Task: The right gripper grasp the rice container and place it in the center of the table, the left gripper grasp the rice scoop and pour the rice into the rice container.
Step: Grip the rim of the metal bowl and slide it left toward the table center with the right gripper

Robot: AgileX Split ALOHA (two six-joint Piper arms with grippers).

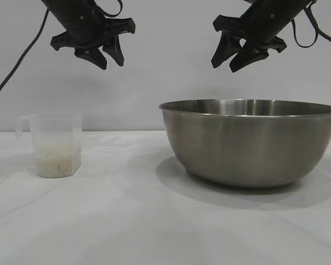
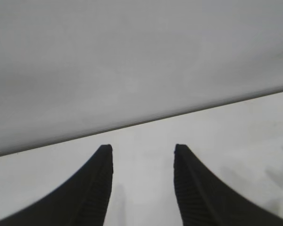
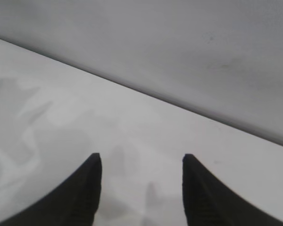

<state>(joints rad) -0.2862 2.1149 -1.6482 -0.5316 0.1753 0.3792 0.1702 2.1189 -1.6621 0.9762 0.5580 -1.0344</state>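
Rice container (image 1: 250, 142) on table (image 1: 132, 221), well below right gripper (image 1: 238, 54), fingers (image 3: 82, 193) apart, empty.

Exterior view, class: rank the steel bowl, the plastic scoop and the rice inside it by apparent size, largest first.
1. Rice container, by far the largest.
2. Rice scoop.
3. Rice, filling only the scoop's lower part.

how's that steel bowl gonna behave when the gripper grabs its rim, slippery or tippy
The rice container looks like smooth brushed steel, so its thin rim is probably slippery. Its wall curves down to a small base, so a one-sided lift by the right gripper would likely rock or tilt it. It looks stiff, and probably light for its size.
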